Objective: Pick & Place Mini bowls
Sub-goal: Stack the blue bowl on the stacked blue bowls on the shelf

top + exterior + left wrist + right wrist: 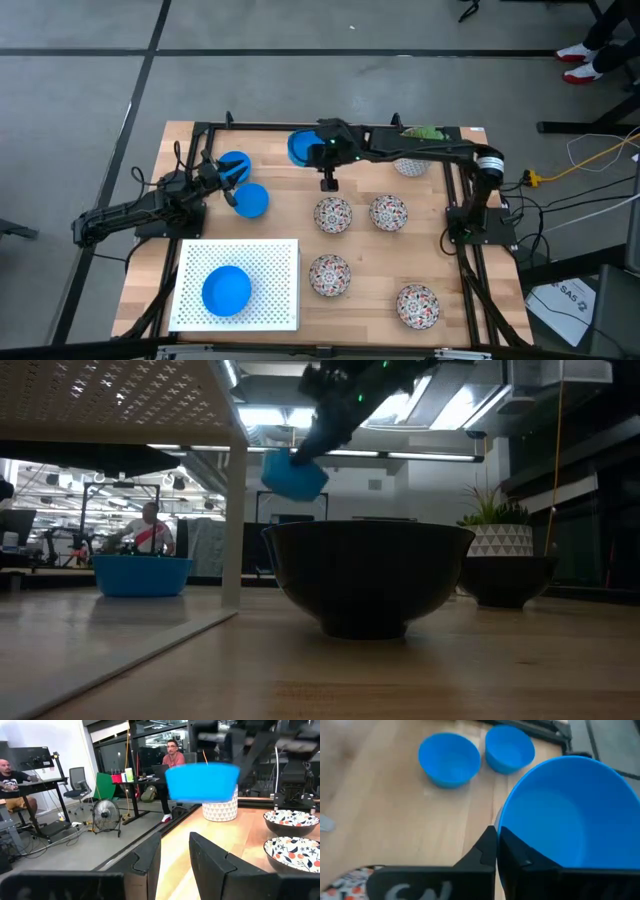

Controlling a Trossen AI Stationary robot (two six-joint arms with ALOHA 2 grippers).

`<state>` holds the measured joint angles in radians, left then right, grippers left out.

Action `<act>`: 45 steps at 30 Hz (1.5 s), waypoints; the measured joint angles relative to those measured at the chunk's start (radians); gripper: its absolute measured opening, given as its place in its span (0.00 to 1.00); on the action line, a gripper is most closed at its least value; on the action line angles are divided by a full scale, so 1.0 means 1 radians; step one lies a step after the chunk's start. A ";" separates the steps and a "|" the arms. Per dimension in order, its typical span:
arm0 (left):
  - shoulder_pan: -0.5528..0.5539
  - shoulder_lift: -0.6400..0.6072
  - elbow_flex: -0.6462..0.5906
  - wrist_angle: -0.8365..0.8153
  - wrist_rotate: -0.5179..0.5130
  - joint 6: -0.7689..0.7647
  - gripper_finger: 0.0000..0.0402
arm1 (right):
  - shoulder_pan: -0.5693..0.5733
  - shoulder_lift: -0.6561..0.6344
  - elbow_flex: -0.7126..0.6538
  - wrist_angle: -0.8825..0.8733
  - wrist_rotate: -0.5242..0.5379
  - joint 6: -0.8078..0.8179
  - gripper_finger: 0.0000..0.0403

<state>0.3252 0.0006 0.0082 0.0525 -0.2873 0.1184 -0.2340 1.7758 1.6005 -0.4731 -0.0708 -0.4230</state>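
A plain blue mini bowl [560, 810] hangs in the air above the far middle of the table, pinched at its rim by the right gripper [496, 845], one finger inside the wall and one outside; it looks rigid, light and smooth-walled, so a rim pinch probably suffices though the bowl may swing or slip. Below and beyond this gripper two more blue bowls [449, 759] stand on the wood. The left gripper [228, 185] waits beside them, fingers apart and empty; another blue bowl rests on the white perforated tray [270, 300].
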 joint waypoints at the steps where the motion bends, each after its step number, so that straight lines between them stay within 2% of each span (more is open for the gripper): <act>1: 0.000 0.000 0.000 0.000 0.000 0.000 0.24 | 0.014 -0.010 0.000 0.001 0.001 0.005 0.02; 9: 0.000 0.000 0.000 0.000 0.000 0.000 0.24 | 0.204 -0.040 0.018 0.049 0.009 0.053 0.01; 20: 0.000 0.000 0.000 0.000 0.000 0.000 0.24 | 0.420 -0.040 0.056 0.154 0.213 0.120 0.01; 31: 0.000 0.000 0.000 0.000 0.000 0.000 0.24 | 0.514 -0.040 0.056 0.206 0.262 0.230 0.01; 45: 0.000 0.000 0.000 0.000 0.000 0.000 0.24 | 0.553 -0.018 0.056 0.246 0.266 0.284 0.02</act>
<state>0.3255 0.0006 0.0082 0.0525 -0.2871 0.1184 0.3187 1.7580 1.6566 -0.2274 0.1957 -0.1386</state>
